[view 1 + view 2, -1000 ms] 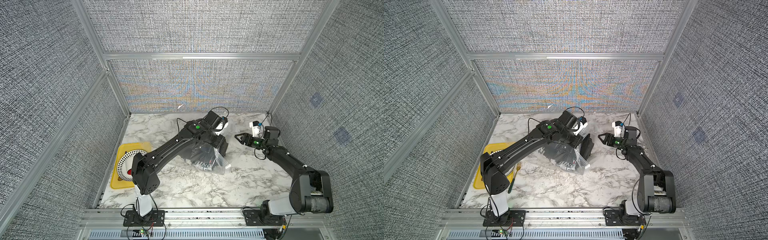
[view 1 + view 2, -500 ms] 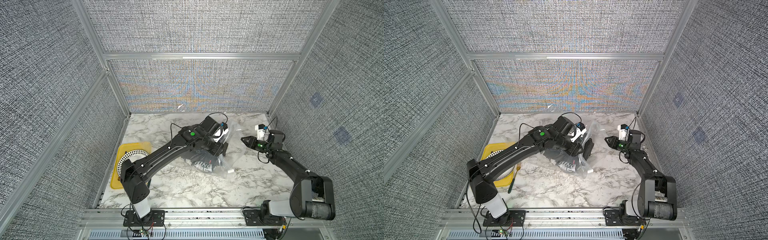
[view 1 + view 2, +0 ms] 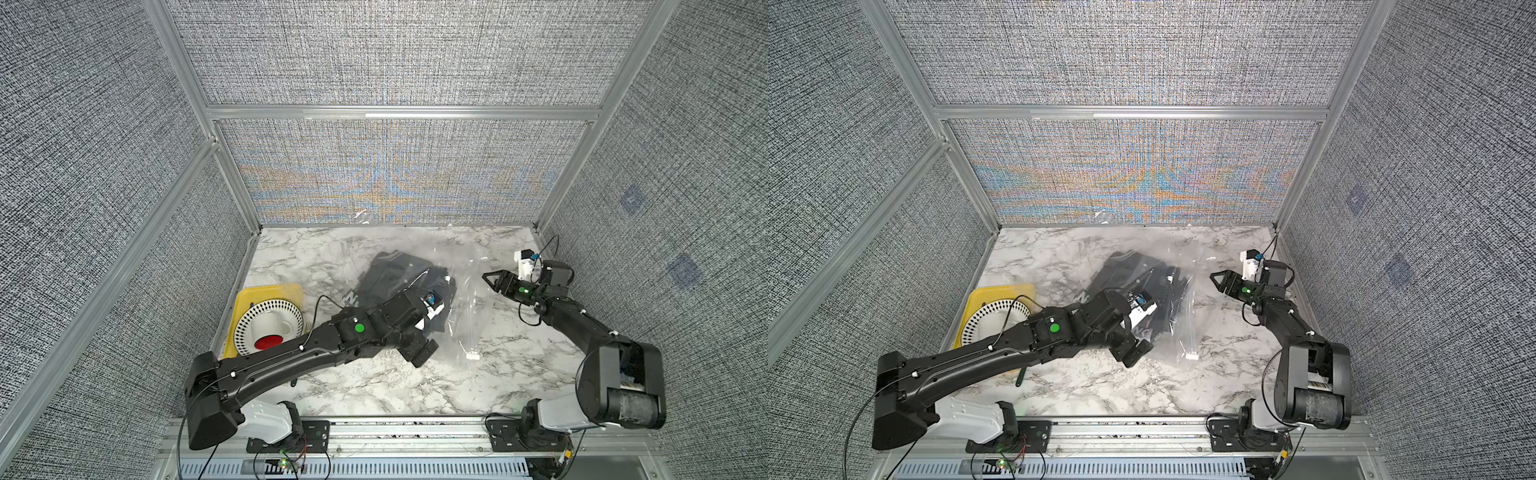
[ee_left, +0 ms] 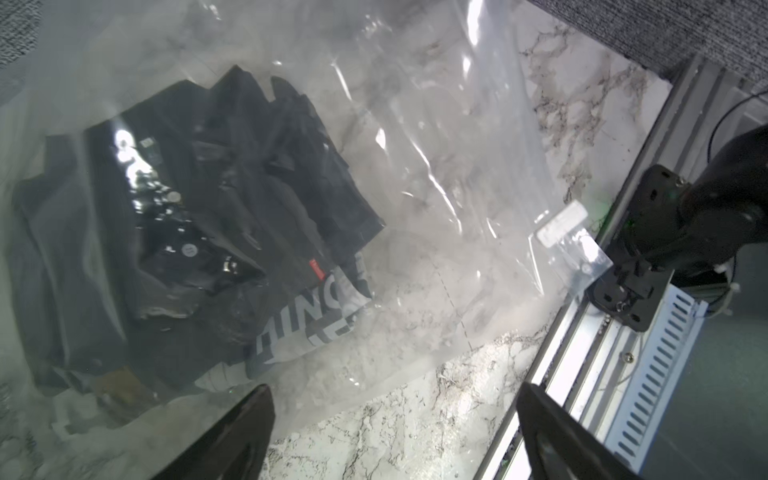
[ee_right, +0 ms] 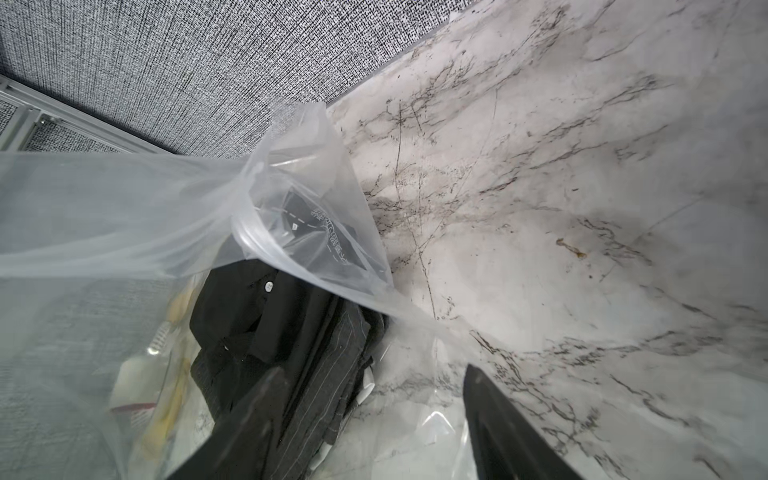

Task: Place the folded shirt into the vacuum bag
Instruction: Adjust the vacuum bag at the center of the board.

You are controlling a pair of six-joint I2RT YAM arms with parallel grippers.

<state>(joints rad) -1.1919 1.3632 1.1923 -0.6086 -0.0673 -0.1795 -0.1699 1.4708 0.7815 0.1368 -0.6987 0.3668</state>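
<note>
In both top views, a yellow tray (image 3: 248, 296) with a plate (image 3: 249, 332) is seen left of the bag (image 3: 471, 291), which lies on the table (image 3: 374, 395). The shirt (image 3: 392, 272) is inside it, partly hidden by the left arm. The left gripper (image 3: 422, 352) is spread at the bag's near edge. The right gripper (image 3: 489, 282), likewise spread, is held just beside the bag.

In the left wrist view, the shirt (image 4: 187, 232) is blurred by film beyond the fingers (image 4: 241, 436).

In the right wrist view, both fingers are in front of the plastic.
</note>
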